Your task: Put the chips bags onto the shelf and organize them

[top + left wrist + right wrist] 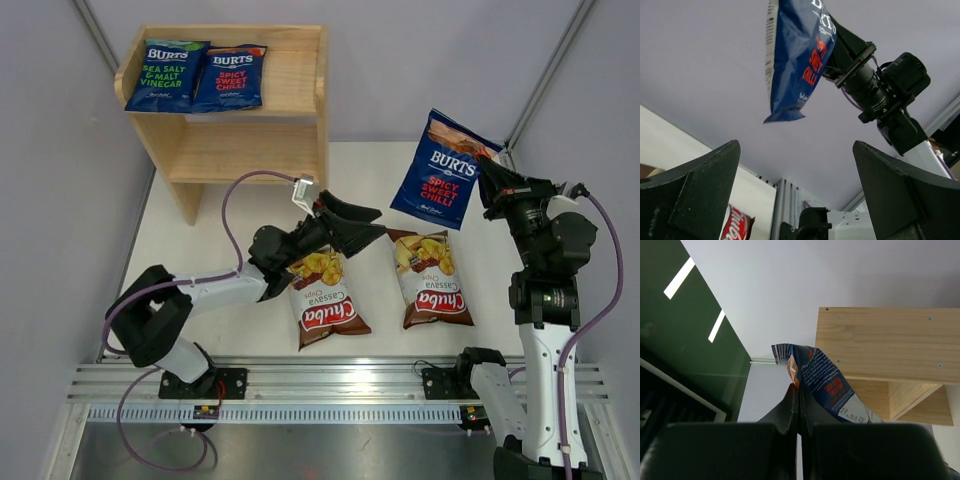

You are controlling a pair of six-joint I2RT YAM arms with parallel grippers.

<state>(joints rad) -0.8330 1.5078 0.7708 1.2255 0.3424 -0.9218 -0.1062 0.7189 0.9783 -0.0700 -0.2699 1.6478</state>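
Note:
Two blue Burts chips bags (pixel 166 73) (pixel 230 77) lie on top of the wooden shelf (pixel 300 75) at the back left. A third blue Burts bag (pixel 441 170) hangs in the air at the right, my right gripper (pixel 487 166) shut on its top edge. In the right wrist view that bag (pixel 827 385) is pinched between the closed fingers, with the shelf (pixel 890 342) behind. Two brown Chuba bags (pixel 324 300) (pixel 431 276) lie flat on the table. My left gripper (pixel 366 225) stands open and empty high above the table; its view shows the hanging bag (pixel 797 60).
The shelf's lower tier (pixel 245 150) holds nothing. White table surface (pixel 370 170) lies between the shelf and the hanging bag. An aluminium rail (pixel 330 385) runs along the near edge. Grey walls close in the left and right sides.

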